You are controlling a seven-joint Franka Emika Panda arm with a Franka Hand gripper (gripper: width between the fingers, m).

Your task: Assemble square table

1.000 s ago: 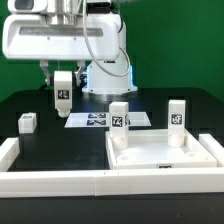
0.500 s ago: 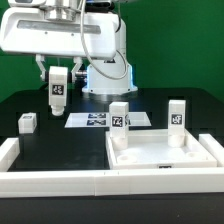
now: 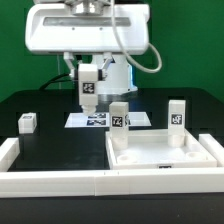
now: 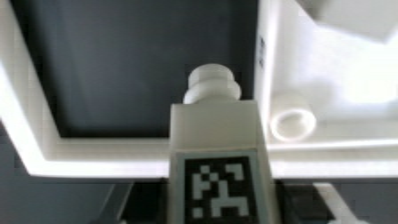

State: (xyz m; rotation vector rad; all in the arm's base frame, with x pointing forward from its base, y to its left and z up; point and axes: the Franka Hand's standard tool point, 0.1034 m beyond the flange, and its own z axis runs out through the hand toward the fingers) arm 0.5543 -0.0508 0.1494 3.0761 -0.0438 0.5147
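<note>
Square table [image 3: 165, 153]: how far along? (first inspector)

Roughly half done, judging from how the parts lie. Its slab [image 3: 140, 160] lies flat with the rim up at the exterior view's right, inside the white border bars [image 3: 50, 181]. A first leg [image 3: 119, 117] and a second leg [image 3: 178, 115] stand upright at its two far corners and appear seated. Two legs remain. (second inspector)

Where are those two? (first inspector)

The third leg [image 3: 89, 95] hangs upright in the air. The gripper [image 3: 89, 76] has its fingers closed on the leg's upper part. The leg appears to be over the bare black table, to the exterior view's left of the slab and clear of it. In the wrist view its stud [image 4: 212, 80] points downward, near a round socket [image 4: 290, 123] in a slab corner but not lined up over it. The fourth leg [image 3: 27, 122] rests on the black table [image 3: 50, 140] at the exterior view's left, well apart from the slab. (second inspector)

Condition of the parts? (first inspector)

All are white plastic, and each leg bears a black-and-white tag. No damage is visible. Left to do: seat the third leg, then fetch and seat the fourth. (second inspector)
</note>
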